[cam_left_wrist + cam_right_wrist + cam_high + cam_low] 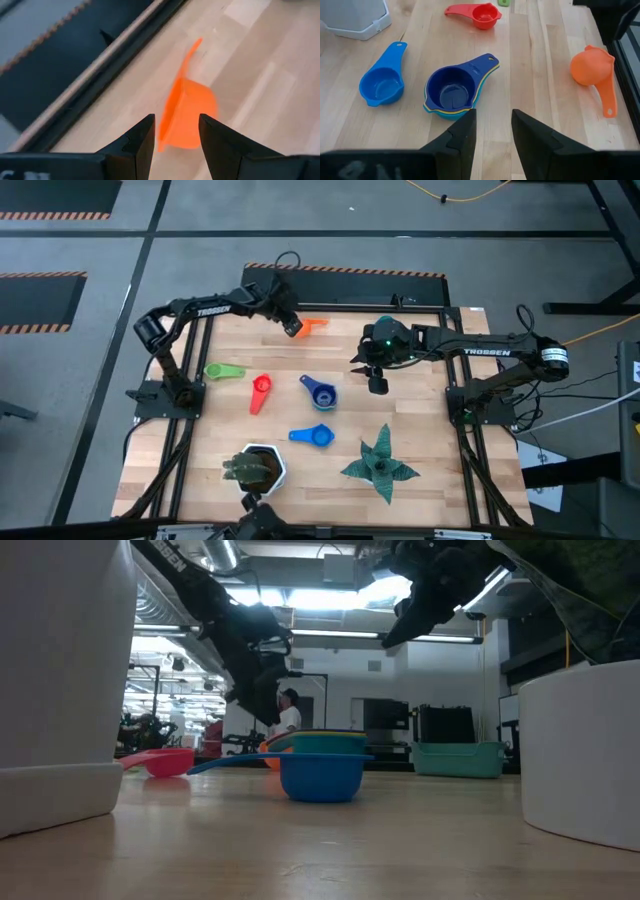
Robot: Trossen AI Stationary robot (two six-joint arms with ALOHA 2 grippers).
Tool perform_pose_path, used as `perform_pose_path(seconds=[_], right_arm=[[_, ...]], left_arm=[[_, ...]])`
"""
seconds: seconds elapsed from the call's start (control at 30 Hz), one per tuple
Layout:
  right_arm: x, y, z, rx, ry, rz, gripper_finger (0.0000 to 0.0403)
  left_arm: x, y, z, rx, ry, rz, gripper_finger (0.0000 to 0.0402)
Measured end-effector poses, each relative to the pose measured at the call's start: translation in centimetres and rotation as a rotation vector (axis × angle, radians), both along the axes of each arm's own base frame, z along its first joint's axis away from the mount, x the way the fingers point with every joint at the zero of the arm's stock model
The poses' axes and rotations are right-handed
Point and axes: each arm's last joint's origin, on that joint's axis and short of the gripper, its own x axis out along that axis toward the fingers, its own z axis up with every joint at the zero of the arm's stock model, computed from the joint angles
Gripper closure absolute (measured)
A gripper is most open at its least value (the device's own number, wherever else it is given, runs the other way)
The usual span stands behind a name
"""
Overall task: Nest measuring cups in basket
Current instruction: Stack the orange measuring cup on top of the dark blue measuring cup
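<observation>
The left hand (293, 328) is seen at the far edge of the bench (420, 430), left of its middle, right over the orange measuring cup (313, 324). In the left wrist view its fingers (132, 145) stand apart, with the orange cup (187, 117) lying between and past them; whether the cup is touched cannot be told, and nothing is seen gripped.

The right hand (377, 383) hangs above the bench right of its middle, its fingers (462, 135) parted and empty in the right wrist view, above a nested stack (452, 92) topped by the dark blue cup, with yellow and light blue rims showing beneath. That stack (319, 392) lies near the middle of the bench. A separate blue cup (312, 436) lies nearer the near edge, the red cup (260, 392) to the stack's left, the green cup (224, 370) toward the left edge.

The teal basket (458, 757) is seen only in the low view, behind the cups; its place on the bench cannot be told. A white pot (262, 467) stands at the near edge, a green star-shaped plant (380, 465) to its right.
</observation>
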Motion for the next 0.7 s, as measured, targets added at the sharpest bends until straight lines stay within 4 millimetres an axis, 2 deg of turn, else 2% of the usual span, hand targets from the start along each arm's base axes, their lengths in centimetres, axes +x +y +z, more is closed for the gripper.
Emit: perform_pose_path(seconds=[0.3,0.7], right_arm=[[0.0,0.0,0.0,0.0,0.0,0.0,0.0274],[0.0,0.0,0.0,0.0,0.0,0.0,0.0274]], left_arm=[[0.69,-0.62,-0.36,0.054,0.051,-0.051,0.0256],[0.89,-0.48,-0.17,0.076,0.028,-0.052,0.0256]])
